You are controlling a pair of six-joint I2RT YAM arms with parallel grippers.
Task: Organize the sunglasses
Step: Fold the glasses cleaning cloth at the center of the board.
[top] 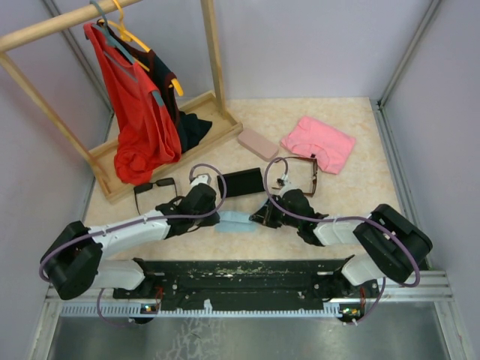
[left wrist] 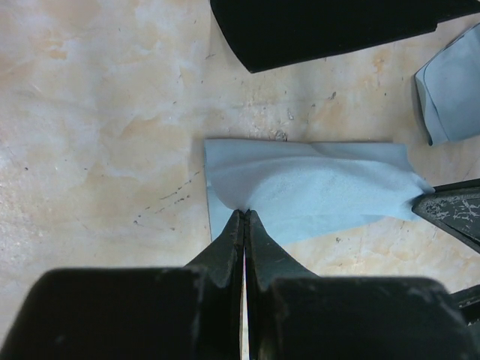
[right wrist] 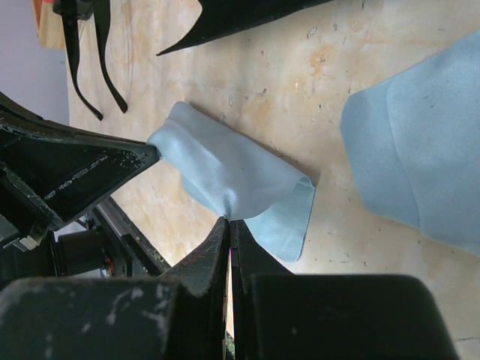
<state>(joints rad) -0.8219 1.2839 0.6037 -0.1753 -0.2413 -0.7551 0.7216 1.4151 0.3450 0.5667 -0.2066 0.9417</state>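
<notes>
Two: black pair (top: pixel 156 186) faces away, brown pair (top: pixel 314 177) rightward.

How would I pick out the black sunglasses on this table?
Find the wooden clothes rack at far left. Just in front of its base lie the black sunglasses. Their black frame sets them apart from the thin reddish-brown pair further right.

From above, my left arm (top: pixel 161 223) and right arm (top: pixel 322 229) cover both ends of the blue cloth (top: pixel 238 221). My right wrist camera cuts the black glasses (right wrist: pixel 79 7) off at the top and a second cloth (right wrist: pixel 420 150) at the right.
</notes>
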